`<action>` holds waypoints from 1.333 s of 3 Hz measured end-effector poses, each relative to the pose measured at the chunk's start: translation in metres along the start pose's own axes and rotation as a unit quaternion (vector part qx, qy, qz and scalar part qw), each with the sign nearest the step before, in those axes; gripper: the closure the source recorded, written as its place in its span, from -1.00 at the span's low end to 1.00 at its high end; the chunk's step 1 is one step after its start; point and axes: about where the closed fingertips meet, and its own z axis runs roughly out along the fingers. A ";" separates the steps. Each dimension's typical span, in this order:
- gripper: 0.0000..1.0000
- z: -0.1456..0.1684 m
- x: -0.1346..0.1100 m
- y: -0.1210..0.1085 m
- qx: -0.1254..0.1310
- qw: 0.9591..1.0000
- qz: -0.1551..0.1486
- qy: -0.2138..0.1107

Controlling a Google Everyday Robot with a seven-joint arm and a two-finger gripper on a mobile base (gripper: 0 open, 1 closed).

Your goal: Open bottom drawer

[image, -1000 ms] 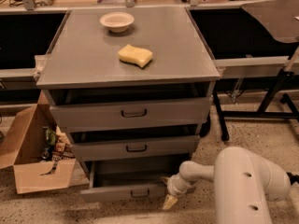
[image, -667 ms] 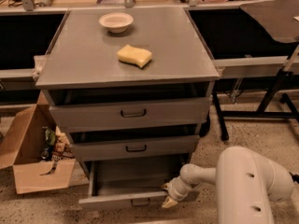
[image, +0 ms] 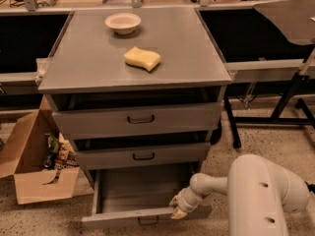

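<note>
The bottom drawer (image: 133, 214) of the grey metal cabinet stands pulled far out, its empty inside (image: 140, 188) showing. Its narrow front faces me near the bottom edge, with a small dark loop handle (image: 147, 221) at the centre. My gripper (image: 177, 208) is at the right part of the drawer's front rim, its cream fingertips touching the top edge of the front. My white arm (image: 256, 191) reaches in from the lower right.
The top drawer (image: 140, 118) and middle drawer (image: 142, 156) are slightly out. A yellow sponge (image: 142, 58) and a white bowl (image: 123, 22) sit on the cabinet top. An open cardboard box (image: 37, 166) stands at the left. Dark table legs (image: 275, 114) stand at the right.
The bottom drawer has slid further out toward me, and my gripper has stayed nearly still.
</note>
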 end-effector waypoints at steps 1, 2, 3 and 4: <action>0.02 0.000 0.000 0.000 0.000 1.000 0.000 0.000; -0.48 0.000 0.000 0.000 0.000 1.000 0.000 0.000; -0.91 0.000 0.000 0.000 0.000 1.000 0.000 0.000; -1.00 0.000 0.000 0.000 0.000 1.000 0.000 0.000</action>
